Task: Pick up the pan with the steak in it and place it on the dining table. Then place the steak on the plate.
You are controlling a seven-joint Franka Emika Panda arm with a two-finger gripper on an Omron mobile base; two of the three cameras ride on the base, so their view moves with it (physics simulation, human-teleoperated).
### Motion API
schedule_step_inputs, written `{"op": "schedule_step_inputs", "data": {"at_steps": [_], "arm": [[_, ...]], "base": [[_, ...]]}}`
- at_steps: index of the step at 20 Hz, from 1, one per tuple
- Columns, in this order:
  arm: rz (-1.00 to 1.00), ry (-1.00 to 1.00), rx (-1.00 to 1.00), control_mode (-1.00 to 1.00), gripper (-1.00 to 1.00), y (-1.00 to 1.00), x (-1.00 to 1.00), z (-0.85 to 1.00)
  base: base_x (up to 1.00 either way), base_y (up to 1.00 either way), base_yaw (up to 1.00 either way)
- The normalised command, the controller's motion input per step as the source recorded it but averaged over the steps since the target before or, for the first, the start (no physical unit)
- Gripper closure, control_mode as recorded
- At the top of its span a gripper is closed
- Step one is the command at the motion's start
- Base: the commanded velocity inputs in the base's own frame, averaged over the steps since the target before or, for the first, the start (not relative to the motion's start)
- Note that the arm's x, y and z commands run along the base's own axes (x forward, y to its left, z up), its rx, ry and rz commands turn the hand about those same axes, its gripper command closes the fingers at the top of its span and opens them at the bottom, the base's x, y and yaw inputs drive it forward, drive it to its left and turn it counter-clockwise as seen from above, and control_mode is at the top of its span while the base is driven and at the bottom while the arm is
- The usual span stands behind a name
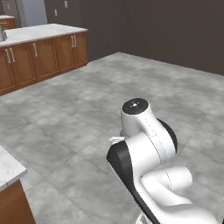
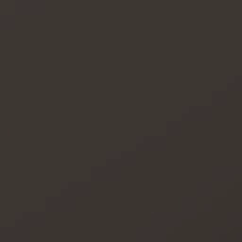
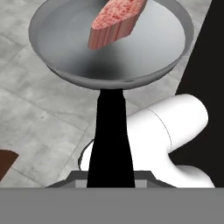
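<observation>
In the hand view, the grey metal pan (image 3: 131,57) hangs above the tiled floor, its bowl at the top of the frame. The pinkish-red steak (image 3: 116,19) lies in the far part of the bowl, partly cut off by the frame's upper edge. The pan's long black handle (image 3: 111,131) runs straight down into my gripper (image 3: 110,183), which is shut on it. The dining table and the plate are out of view.
In the left base view, grey tiled floor (image 1: 87,96) spreads ahead of the arm. A white-topped kitchen counter (image 1: 39,33) on wooden cabinets stands at the far left. Another counter corner (image 1: 6,168) sits close at the lower left. A dark wall (image 2: 121,121) is near on the right.
</observation>
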Motion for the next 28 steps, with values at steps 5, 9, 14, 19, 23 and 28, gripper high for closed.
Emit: {"op": "schedule_step_inputs", "data": {"at_steps": [5,9,14,19,23,28], "arm": [[0.00,0.00,0.00,1.00,1.00,0.00,0.00,0.00],[0.00,0.00,0.00,1.00,1.00,0.00,0.00,0.00],[0.00,0.00,0.00,1.00,1.00,0.00,0.00,0.00],[0.00,0.00,0.00,1.00,1.00,0.00,0.00,0.00],[0.00,0.00,0.00,1.00,1.00,0.00,0.00,0.00],[0.00,0.00,0.00,1.00,1.00,0.00,0.00,0.00]], "base": [[0.00,0.00,0.48],[0.00,-0.03,0.46],[0.01,-0.11,0.43],[0.01,-0.05,0.40],[-0.01,-0.06,0.09],[0.00,-0.41,0.00]]}}
